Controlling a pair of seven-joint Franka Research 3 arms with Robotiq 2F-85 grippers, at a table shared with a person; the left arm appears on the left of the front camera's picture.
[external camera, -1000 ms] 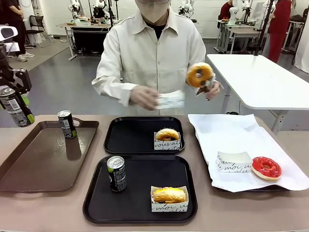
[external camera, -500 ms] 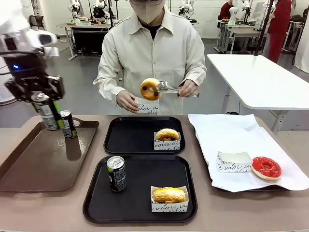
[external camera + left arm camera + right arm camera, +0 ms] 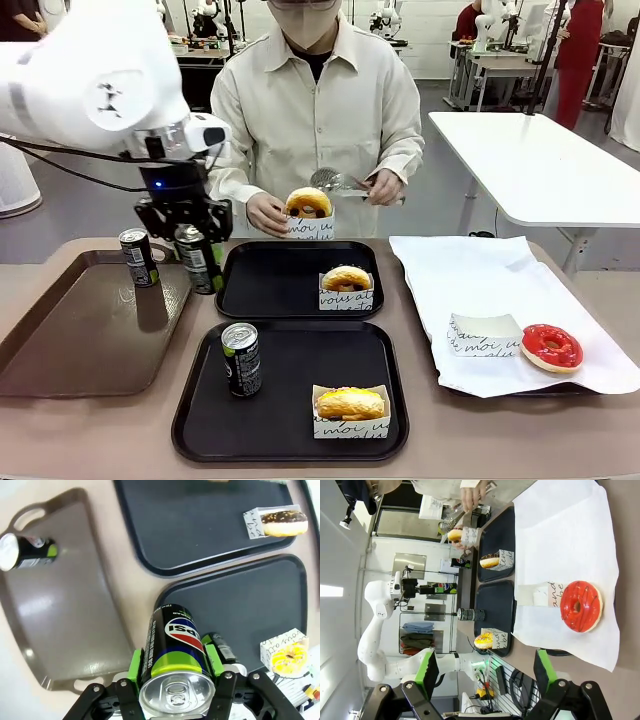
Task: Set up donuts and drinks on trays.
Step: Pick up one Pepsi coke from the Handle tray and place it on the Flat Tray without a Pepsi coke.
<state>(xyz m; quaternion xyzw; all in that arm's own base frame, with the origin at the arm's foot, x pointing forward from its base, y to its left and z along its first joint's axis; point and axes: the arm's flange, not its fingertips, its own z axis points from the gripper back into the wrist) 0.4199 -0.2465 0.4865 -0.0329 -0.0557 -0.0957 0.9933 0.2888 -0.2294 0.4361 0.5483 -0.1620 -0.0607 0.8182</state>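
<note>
Can [image 3: 200, 262] clamped in left gripper [image 3: 198, 245], held over the gap between brown tray [image 3: 80, 330] and far black tray [image 3: 270, 290], right gripper [image 3: 486, 675] with fingers wide apart, empty, near black tray [image 3: 290, 400] holding second can [image 3: 241, 358] and sleeved donut [image 3: 350, 405]

Dark "pepsi" lettering on a red and blue globe, upside down, on the slim dark can with a green band [image 3: 175, 645]. Dark script "vous al" on the white paper sleeve [image 3: 346, 298] on the far black plastic tray [image 3: 265, 285]; "moi ju" on the matching sleeve [image 3: 350, 429] on the near black tray [image 3: 300, 400]
</note>
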